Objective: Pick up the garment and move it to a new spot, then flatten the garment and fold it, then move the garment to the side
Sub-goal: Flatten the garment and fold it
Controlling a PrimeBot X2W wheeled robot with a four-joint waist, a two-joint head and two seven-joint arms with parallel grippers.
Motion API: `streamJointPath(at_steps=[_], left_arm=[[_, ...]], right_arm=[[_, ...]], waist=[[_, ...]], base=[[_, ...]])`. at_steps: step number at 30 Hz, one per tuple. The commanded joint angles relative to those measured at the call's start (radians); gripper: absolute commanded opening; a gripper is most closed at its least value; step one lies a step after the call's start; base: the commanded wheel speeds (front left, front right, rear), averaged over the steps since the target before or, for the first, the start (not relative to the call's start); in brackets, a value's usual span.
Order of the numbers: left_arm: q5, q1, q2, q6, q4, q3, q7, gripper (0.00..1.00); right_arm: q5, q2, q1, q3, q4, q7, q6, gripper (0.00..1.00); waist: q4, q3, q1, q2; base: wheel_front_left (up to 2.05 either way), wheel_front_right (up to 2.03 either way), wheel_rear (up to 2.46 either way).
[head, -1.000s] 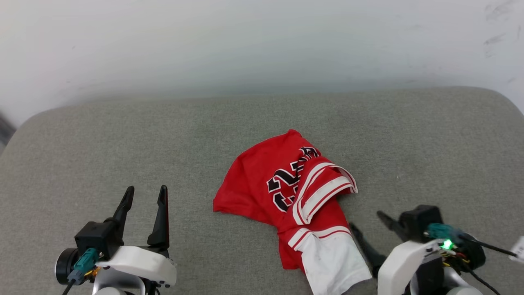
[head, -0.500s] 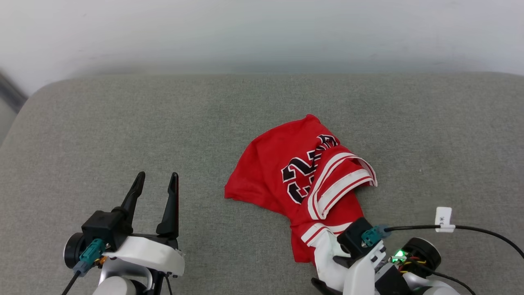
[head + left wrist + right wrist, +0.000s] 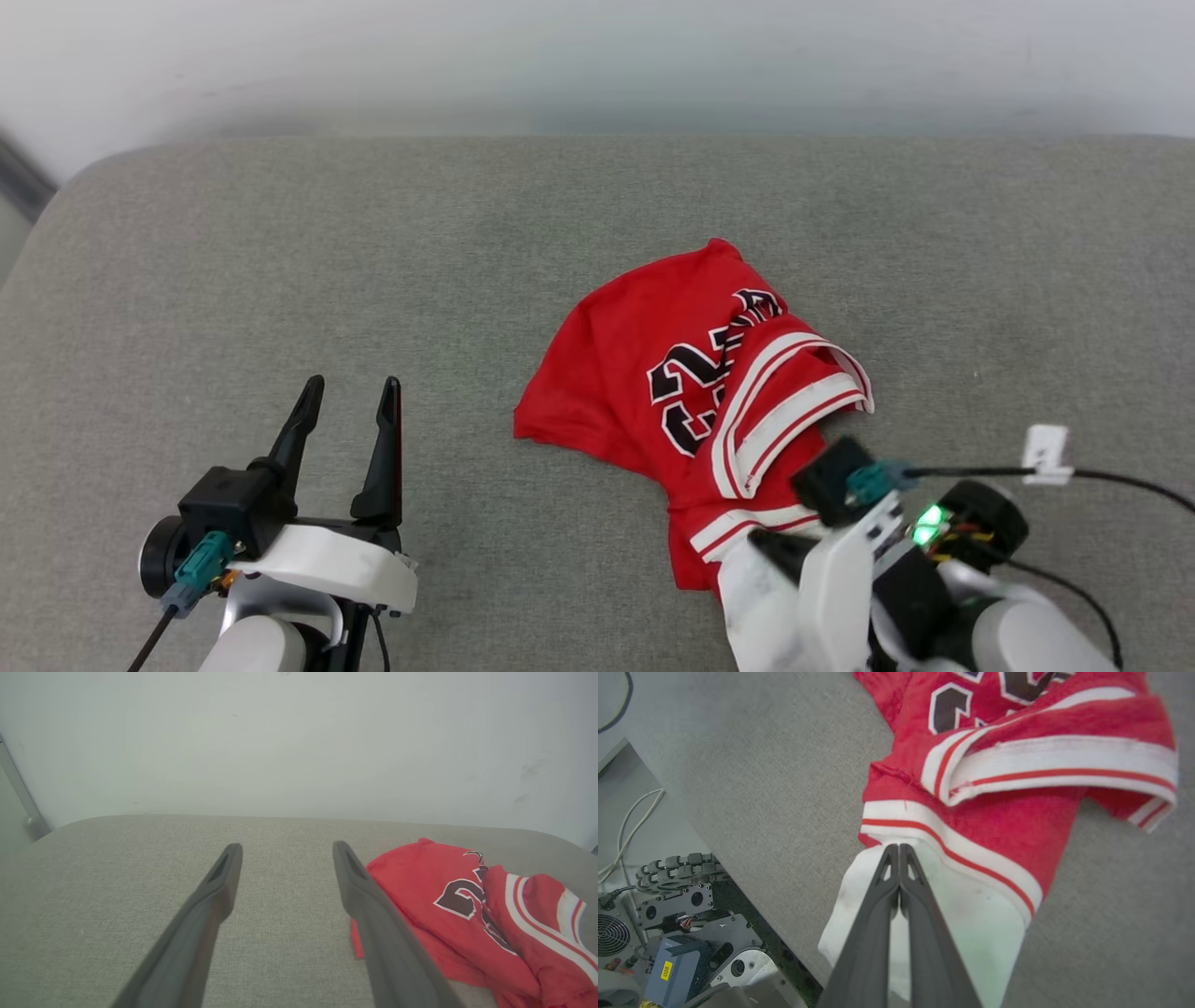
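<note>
The garment (image 3: 635, 373) is a red jersey T-shirt, crumpled right of centre on the grey padded surface (image 3: 280, 261), black lettering facing up. Its white sleeve end (image 3: 980, 914) points toward the near edge. My right gripper (image 3: 899, 847) is shut, fingertips pressed together on that white sleeve just below the red-and-white striped trim. In the head view the right gripper (image 3: 761, 551) sits low over the garment's near end, mostly hidden by its own wrist. My left gripper (image 3: 350, 383) stands open to the left, apart from the cloth. The left wrist view has the left gripper (image 3: 285, 847) empty, with the garment (image 3: 420, 882) to its right.
A pale wall (image 3: 597, 65) rises behind the surface. The right wrist view shows the near edge of the surface (image 3: 752, 840) close to the sleeve, with the robot's base, a fan and cables (image 3: 668, 891) below it. A black cable with a white tag (image 3: 1046, 448) trails from the right wrist.
My right gripper came in from the right over the white sleeve end and shut on it. The head camera shifted, so the whole picture moved. The left gripper stayed open.
</note>
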Motion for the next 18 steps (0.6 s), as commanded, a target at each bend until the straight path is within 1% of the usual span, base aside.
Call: streamJointPath(at_steps=[1,5,10,14,18], left_arm=[[0.007,-0.007,0.001,-0.003,0.001,0.007,-0.005,1.00],[0.012,-0.009,0.004,-0.009,0.001,0.012,-0.005,1.00],[0.015,-0.011,0.001,-0.009,-0.003,0.016,-0.005,1.00],[0.018,-0.003,0.000,-0.009,-0.004,0.021,-0.005,1.00],[0.020,0.012,-0.001,-0.006,-0.004,0.024,-0.004,1.00]], right_arm=[[-0.015,0.013,-0.019,-0.033,-0.009,-0.032,0.000,0.00],[-0.044,0.032,-0.023,-0.123,-0.026,-0.077,0.000,0.00],[-0.090,0.077,0.010,-0.280,-0.050,-0.179,0.000,0.00],[-0.126,0.126,0.046,-0.399,-0.051,-0.298,0.000,0.00],[-0.155,0.171,0.087,-0.475,-0.029,-0.443,0.000,0.00]], waist=[[-0.010,-0.001,-0.0001,0.0000],[-0.031,-0.003,-0.0001,0.0000],[-0.047,-0.009,-0.0001,0.0000],[-0.058,-0.020,-0.0001,0.0000],[-0.067,-0.039,-0.0001,0.0000]], base=[[0.00,0.00,0.00],[0.00,0.00,0.00],[0.00,0.00,0.00],[0.00,0.00,0.00],[0.00,0.00,0.00]])
